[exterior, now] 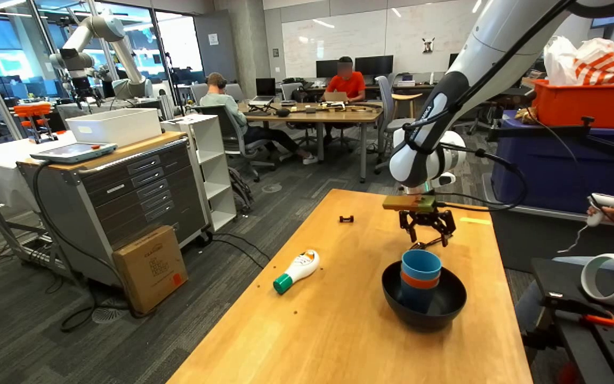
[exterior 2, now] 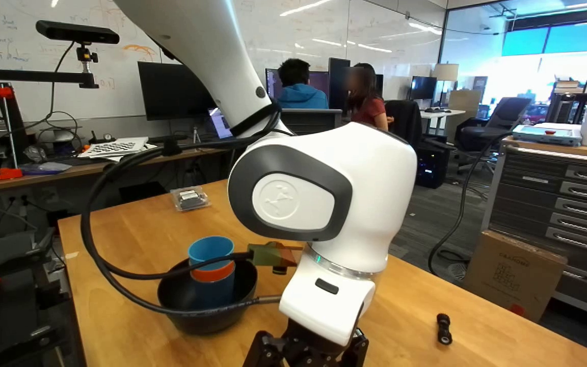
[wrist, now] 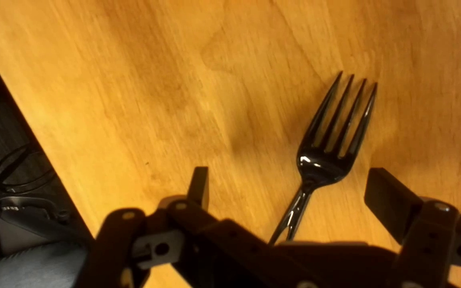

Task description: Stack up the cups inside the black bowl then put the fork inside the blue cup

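A light blue cup (exterior: 421, 264) tops a stack, with an orange cup (exterior: 419, 281) and a dark blue cup (exterior: 417, 297) below it. The stack stands upright inside the black bowl (exterior: 448, 316); the bowl (exterior 2: 199, 323) and stack show in both exterior views. My gripper (exterior: 429, 241) is open and empty, behind the bowl and low above the table. In the wrist view, a glossy black fork (wrist: 322, 164) lies flat on the table between the open fingers (wrist: 288, 176), untouched. The lower handle is hidden by the gripper body. The fork is hidden in an exterior view by the arm (exterior 2: 324, 178).
A white bottle with a green cap (exterior: 297, 271) lies on its side on the table. A small black dumbbell-shaped part (exterior: 346, 219) lies near the table's far left edge. A small clear packet (exterior 2: 190, 198) lies on the table (exterior 2: 135, 229). A cable (exterior 2: 120, 270) hangs beside the arm.
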Robot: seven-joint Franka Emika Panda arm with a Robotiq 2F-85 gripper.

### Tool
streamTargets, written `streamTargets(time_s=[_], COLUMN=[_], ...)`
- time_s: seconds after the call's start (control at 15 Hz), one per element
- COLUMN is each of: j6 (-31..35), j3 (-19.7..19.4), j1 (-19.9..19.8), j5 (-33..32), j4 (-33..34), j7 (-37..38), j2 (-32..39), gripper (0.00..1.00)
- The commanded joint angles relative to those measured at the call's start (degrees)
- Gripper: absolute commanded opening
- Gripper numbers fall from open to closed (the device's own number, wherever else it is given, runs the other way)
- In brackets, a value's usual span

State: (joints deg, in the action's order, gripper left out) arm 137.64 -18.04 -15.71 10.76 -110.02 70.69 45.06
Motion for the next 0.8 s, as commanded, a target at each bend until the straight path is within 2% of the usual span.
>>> streamTargets(time_s=[0.0,0.13,0.2,0.33,0.6,0.73], j6=[-2.01,-2.08,-2.09,-2.07,-2.07,-1.97], j3=[-0.45,-0.52,-0.55,-0.64,-0.74,-0.77], j1=[0.59,0.68,0.71,0.82,0.91,0.95], j5=[0.19,0.18,0.17,0.08,0.02,-0.01], j4=[2.04,2.14,2.16,2.22,2.5,2.47], j7=[-0.67,-0.58,-0.53,-0.41,-0.25,-0.27], j2=[1.06,1.18,1.21,1.3,1.46,1.45], gripper=[1.0,0.82,0.66,0.49,0.18,0.06])
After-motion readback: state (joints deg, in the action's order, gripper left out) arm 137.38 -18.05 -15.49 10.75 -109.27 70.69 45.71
